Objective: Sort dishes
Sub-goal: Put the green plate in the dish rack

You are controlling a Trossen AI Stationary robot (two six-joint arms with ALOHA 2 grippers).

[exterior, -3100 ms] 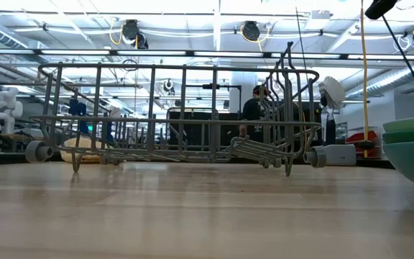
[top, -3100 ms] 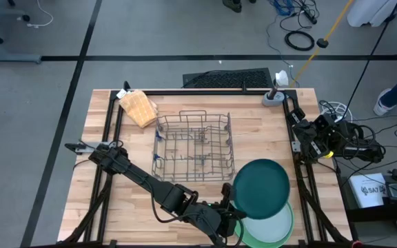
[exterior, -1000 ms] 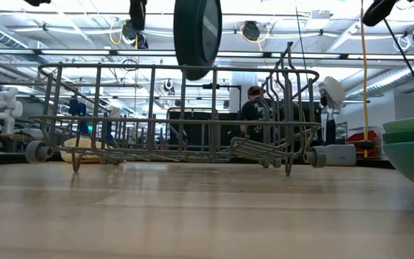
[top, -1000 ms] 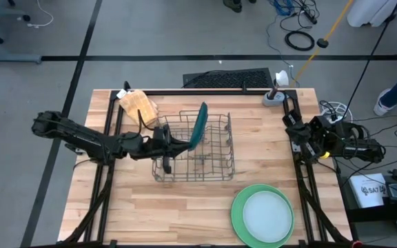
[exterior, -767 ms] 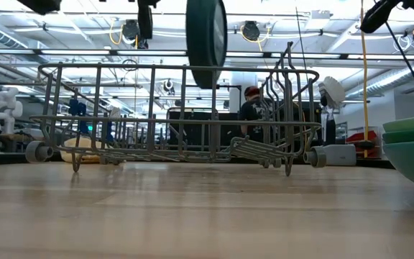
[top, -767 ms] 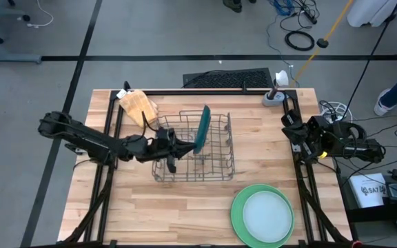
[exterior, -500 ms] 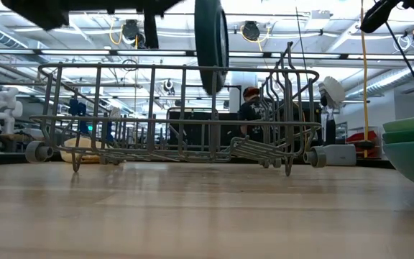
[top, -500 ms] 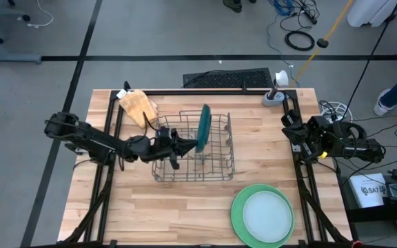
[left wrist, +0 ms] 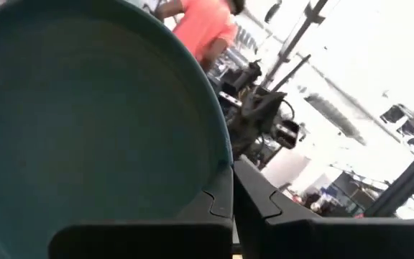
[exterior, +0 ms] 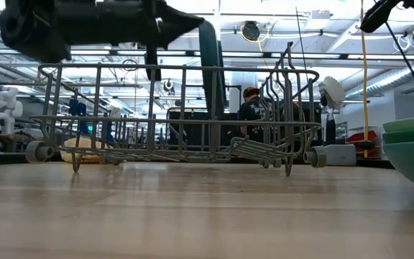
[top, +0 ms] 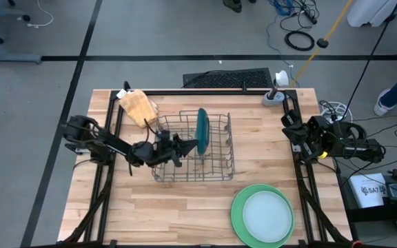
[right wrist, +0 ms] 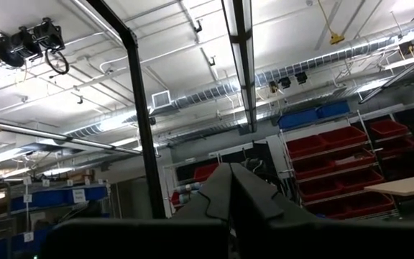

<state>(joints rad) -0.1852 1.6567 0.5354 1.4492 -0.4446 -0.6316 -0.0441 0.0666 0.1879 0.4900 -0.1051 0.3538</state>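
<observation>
Wooden table (top: 185,207) under bright shop lights; dark teal plate (top: 202,125) stands on edge, upright in the wire rack (top: 216,169) near its middle; left gripper (top: 185,145) pinches the plate's rim from the rack's left side, fingers clamped on it; light green plate (top: 238,209) with pale grey-white plate (top: 267,215) stacked on it sits at the front right, well apart; tan cloth (top: 138,107) back left; right gripper (right wrist: 230,188) closed, empty, parked at the right edge.
</observation>
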